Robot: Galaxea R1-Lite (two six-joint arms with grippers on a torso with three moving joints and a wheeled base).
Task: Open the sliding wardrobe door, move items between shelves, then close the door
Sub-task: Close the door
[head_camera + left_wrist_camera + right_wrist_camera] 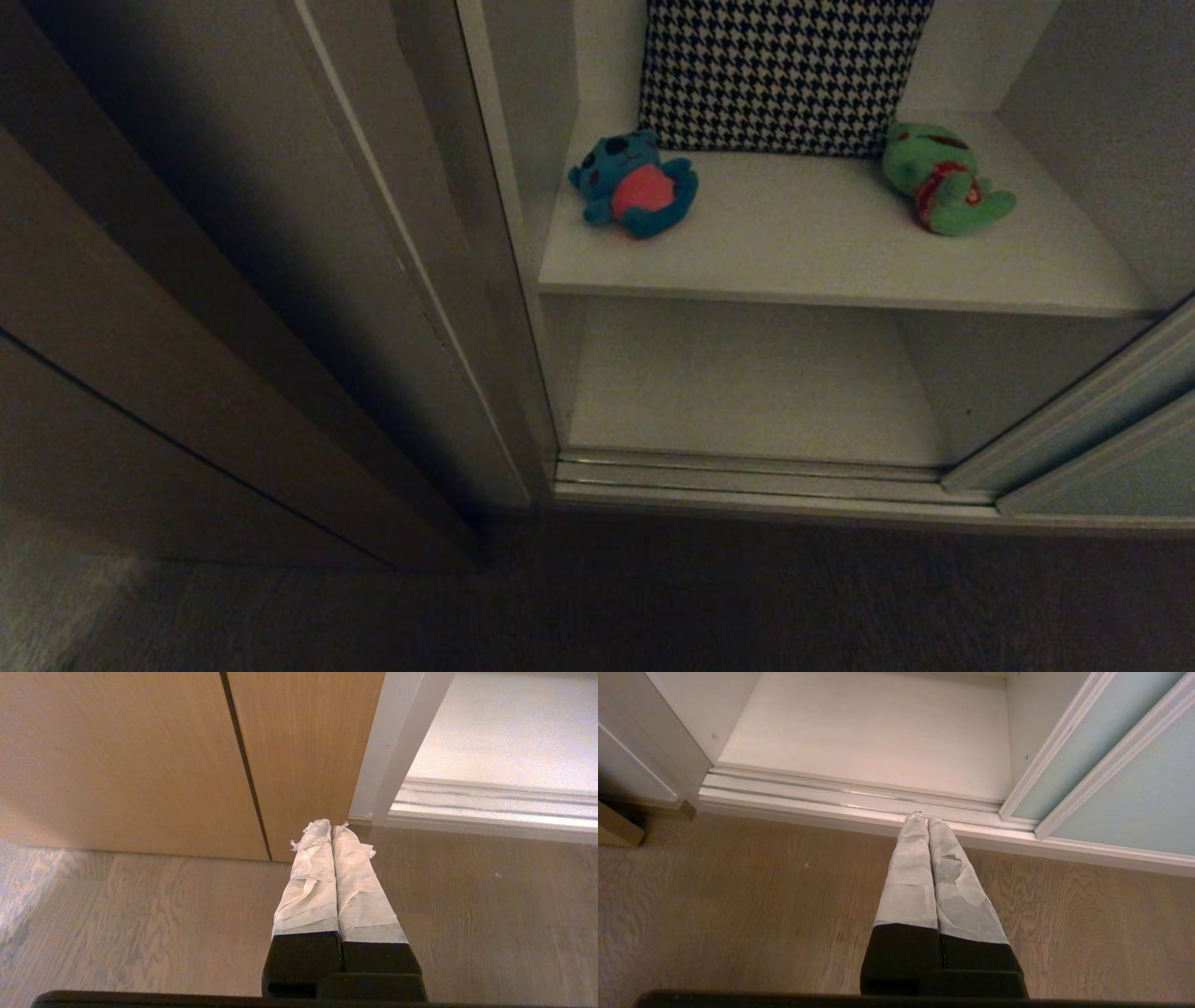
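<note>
On the upper shelf [840,261], blue toy [635,184] supine, head toward back-left; left gripper [331,828] and right gripper [923,817] closed, empty.

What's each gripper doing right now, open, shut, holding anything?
Left gripper: shut, empty, low over the floor by the brown wooden panel.
Right gripper: shut, empty, low over the floor before the wardrobe's bottom track.

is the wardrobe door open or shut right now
Open. The door is slid to the right, leaving both shelves and the two plush toys exposed.
</note>
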